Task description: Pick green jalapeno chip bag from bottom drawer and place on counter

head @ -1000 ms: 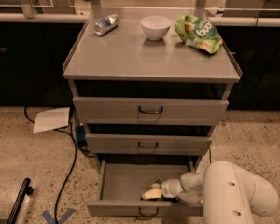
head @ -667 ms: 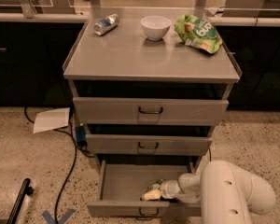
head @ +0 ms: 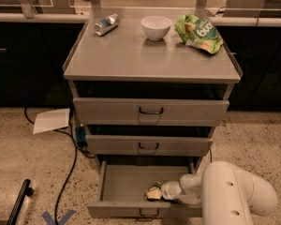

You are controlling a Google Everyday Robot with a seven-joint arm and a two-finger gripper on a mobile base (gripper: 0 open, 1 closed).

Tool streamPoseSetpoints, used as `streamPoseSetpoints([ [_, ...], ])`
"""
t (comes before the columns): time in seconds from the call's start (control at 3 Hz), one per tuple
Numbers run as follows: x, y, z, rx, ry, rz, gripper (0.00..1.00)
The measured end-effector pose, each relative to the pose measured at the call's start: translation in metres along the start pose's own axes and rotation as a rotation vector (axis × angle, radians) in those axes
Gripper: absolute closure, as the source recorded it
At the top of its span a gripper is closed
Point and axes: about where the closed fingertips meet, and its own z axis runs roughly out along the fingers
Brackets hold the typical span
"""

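The bottom drawer (head: 122, 209) is pulled open. The green jalapeno chip bag (head: 153, 192) lies inside it, near the front right, partly covered by my arm. My gripper (head: 160, 191) reaches into the drawer from the right and sits at the bag. My white arm (head: 234, 196) fills the lower right. The counter (head: 131, 55) is the grey metal cabinet top above.
On the counter lie a silver can (head: 106, 24), a white bowl (head: 156, 27) and a larger bright green bag (head: 199, 33). The two upper drawers (head: 151, 111) are shut. A white paper (head: 51, 120) and a black cable (head: 70, 168) lie on the floor at left.
My arm has shifted slightly left inside the drawer. The bag stays at the same spot.
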Motion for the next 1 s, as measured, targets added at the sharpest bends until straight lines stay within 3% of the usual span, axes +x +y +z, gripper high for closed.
streamPoseSetpoints([
  [0.67,0.0,0.0001,0.0001,0.0,0.0,0.0,0.89],
  [1.0,0.0,0.0001,0.0,0.0,0.0,0.001,1.0],
])
